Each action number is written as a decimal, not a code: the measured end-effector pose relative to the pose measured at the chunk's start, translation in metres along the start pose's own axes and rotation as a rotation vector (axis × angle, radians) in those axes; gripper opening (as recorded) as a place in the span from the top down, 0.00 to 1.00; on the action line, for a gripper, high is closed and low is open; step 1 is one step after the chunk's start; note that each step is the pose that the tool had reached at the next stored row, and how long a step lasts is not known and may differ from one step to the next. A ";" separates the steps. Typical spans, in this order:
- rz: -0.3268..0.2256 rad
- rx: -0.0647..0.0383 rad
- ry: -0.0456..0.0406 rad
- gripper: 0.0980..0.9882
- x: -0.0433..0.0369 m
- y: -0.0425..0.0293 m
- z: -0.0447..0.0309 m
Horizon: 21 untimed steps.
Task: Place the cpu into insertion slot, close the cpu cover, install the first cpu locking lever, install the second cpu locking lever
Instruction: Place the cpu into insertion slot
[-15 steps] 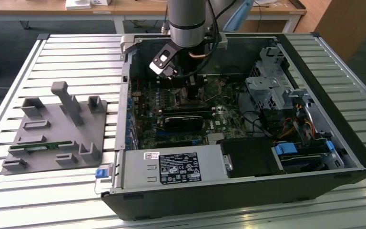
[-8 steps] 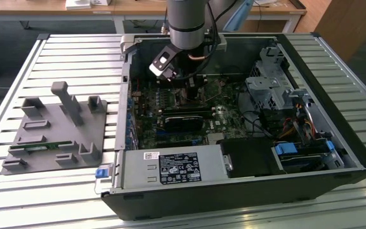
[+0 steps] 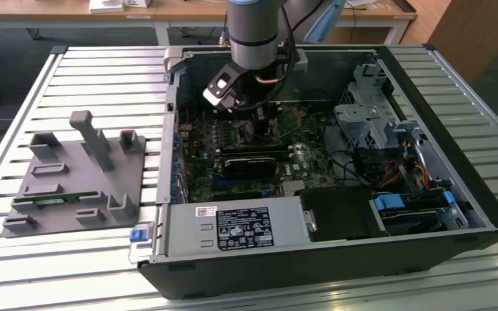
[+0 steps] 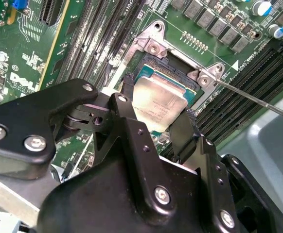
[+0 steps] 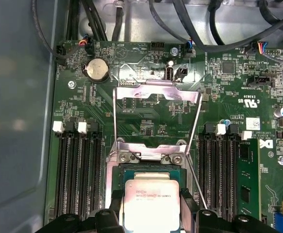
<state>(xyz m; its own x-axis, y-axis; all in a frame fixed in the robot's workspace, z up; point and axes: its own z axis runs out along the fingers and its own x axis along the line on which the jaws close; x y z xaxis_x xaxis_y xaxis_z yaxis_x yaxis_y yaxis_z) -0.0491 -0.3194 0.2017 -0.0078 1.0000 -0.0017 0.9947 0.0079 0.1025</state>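
Inside the open computer case [image 3: 422,214] my gripper [image 3: 251,110] hangs low over the green motherboard. The cpu [image 4: 157,99], a silvery square chip, sits between the black fingers [image 4: 128,94], which press on two opposite edges. It hovers just over the insertion slot [image 4: 149,73], whose teal and black rim shows past the chip's far edge. In the first wrist view the cpu [image 5: 151,201] covers most of the insertion slot [image 5: 151,168]. The cpu cover [image 5: 156,91] stands swung open beyond the socket. A thin wire locking lever [image 4: 258,99] runs off beside the socket.
Black memory slots [image 5: 78,170] flank the socket on both sides. Cables [image 5: 200,34] and a coin battery [image 5: 97,69] lie beyond the cover. A grey fixture plate [image 3: 76,181] stands at the exterior view's left. A power supply [image 3: 231,228] and drive cage [image 3: 370,116] fill the case.
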 end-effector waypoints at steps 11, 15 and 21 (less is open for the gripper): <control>0.000 0.000 0.0000 0.50 0.0000 -0.0006 0.0059; 0.000 0.000 -0.0001 0.50 0.0001 -0.0008 0.0081; 0.001 0.000 -0.0002 0.50 0.0003 -0.0010 0.0097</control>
<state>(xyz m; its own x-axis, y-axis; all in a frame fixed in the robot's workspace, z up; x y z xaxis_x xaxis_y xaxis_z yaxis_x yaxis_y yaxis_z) -0.0491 -0.3192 0.1920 -0.0072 1.0000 -0.0019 0.9947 0.0074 0.1023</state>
